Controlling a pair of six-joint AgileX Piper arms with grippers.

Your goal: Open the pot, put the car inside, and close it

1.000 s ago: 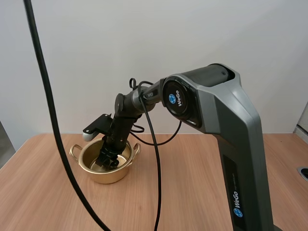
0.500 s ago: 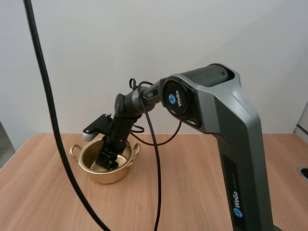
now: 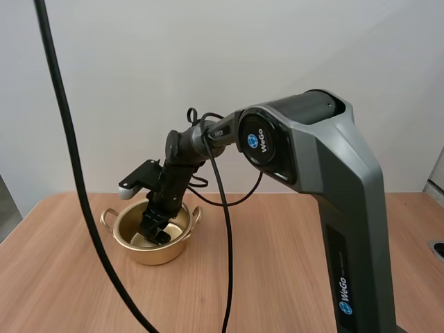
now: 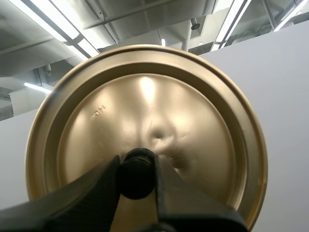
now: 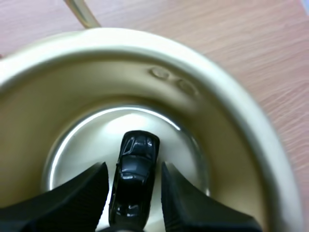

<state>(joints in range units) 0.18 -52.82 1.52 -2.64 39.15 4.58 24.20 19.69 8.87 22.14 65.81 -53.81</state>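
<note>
A gold pot [image 3: 122,220] stands uncovered on the wooden table at the left. My right gripper [image 3: 154,232] reaches down inside it. In the right wrist view a small black toy car [image 5: 135,166] lies on the pot's shiny floor, ringed by the pot's wall [image 5: 217,121]. My right gripper [image 5: 134,170] is open, one finger on each side of the car with a thin gap at both. My left gripper [image 4: 136,164] is shut on the black knob [image 4: 136,176] of the gold lid [image 4: 193,106], which it holds up in the air.
The wooden table [image 3: 277,270] spreads bare to the right of and in front of the pot. The right arm's big grey base link [image 3: 333,208] rises at the right. A white wall stands behind the table.
The right arm's wrist has hardly moved; its gripper stays inside the pot.
</note>
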